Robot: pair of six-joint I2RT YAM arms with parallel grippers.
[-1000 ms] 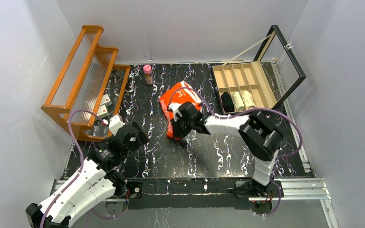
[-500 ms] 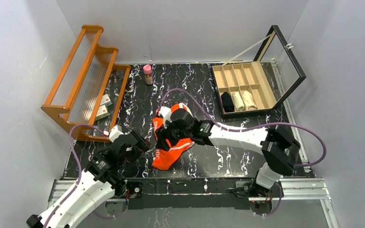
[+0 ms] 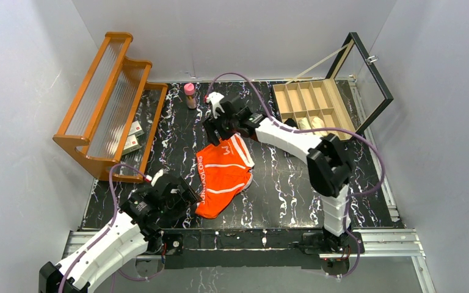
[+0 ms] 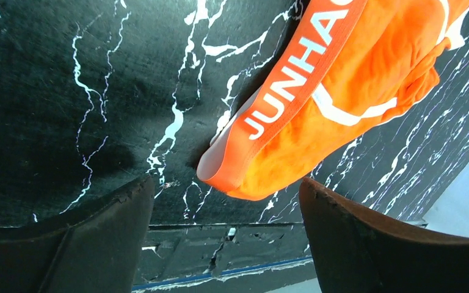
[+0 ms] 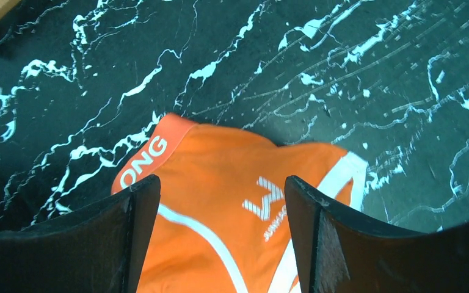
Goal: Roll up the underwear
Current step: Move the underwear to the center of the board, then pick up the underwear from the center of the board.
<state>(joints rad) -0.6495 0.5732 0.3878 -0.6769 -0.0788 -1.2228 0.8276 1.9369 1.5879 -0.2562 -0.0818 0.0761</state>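
The orange underwear (image 3: pixel 223 174) with white stripes lies spread flat on the black marbled table, its lettered waistband along the left side. My right gripper (image 3: pixel 217 126) hovers open over its far edge; in the right wrist view the underwear (image 5: pixel 207 159) shows between and beyond the right gripper's (image 5: pixel 221 180) spread fingers, with nothing held. My left gripper (image 3: pixel 182 194) stands open by the near left corner. In the left wrist view the left gripper (image 4: pixel 225 182) has that waistband corner of the underwear (image 4: pixel 293 91) just ahead of its fingers, apart from them.
An orange wooden rack (image 3: pixel 107 91) stands at the back left with small boxes (image 3: pixel 134 135) at its foot. A pink bottle (image 3: pixel 190 94) stands near the back wall. At the back right, a compartmented wooden box (image 3: pixel 310 101) with its lid (image 3: pixel 371 76) raised holds pale rolled cloths (image 3: pixel 319 121).
The right gripper dragged the underwear nearer, opened and let it go, then moved away toward the back. The underwear now lies flat. The left gripper moved right, close to its near corner.
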